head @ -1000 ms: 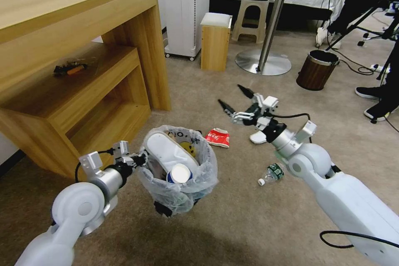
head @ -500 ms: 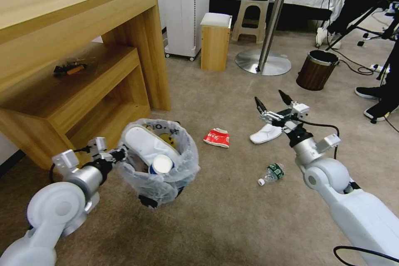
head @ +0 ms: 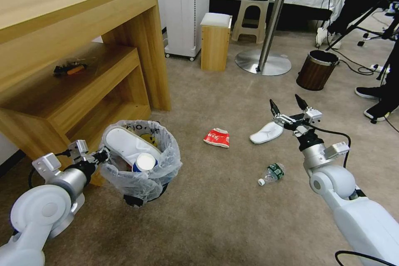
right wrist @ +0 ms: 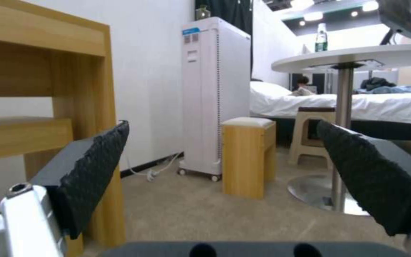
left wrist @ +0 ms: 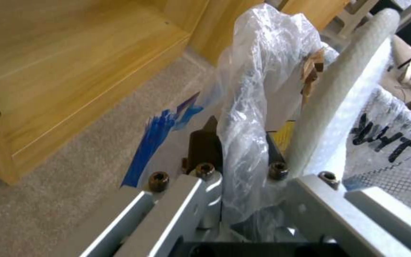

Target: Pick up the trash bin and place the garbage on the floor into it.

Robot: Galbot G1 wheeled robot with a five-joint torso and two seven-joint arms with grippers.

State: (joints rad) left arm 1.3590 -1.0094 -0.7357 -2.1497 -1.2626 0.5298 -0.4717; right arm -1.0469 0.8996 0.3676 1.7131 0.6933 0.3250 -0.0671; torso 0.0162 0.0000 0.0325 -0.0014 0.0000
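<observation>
The trash bin (head: 141, 174), dark with a crinkly white bag, hangs off the floor (head: 224, 220) at the left, beside the wooden desk. My left gripper (head: 101, 156) is shut on its rim; in the left wrist view the dark fingers (left wrist: 205, 142) pinch the bag (left wrist: 250, 89). Inside lie a white slipper (head: 124, 143) and a blue-white cup (head: 144, 162). On the carpet lie a red wrapper (head: 217, 137), another white slipper (head: 267, 132) and a clear bottle (head: 271, 173). My right gripper (head: 286, 103) is open and empty, raised just right of that slipper.
A wooden desk (head: 83, 50) with a low shelf stands close on the left. Farther back are a white appliance (head: 185, 8), a small wooden stool (head: 215, 41), a round table's base (head: 262, 61) and a brown wood-grain bin (head: 316, 70). Cables and a person's feet are at the right edge.
My left arm has carried the bin left and slightly farther from me, toward the desk. The open right gripper has swung right, from near the wrapper to beside the slipper on the floor.
</observation>
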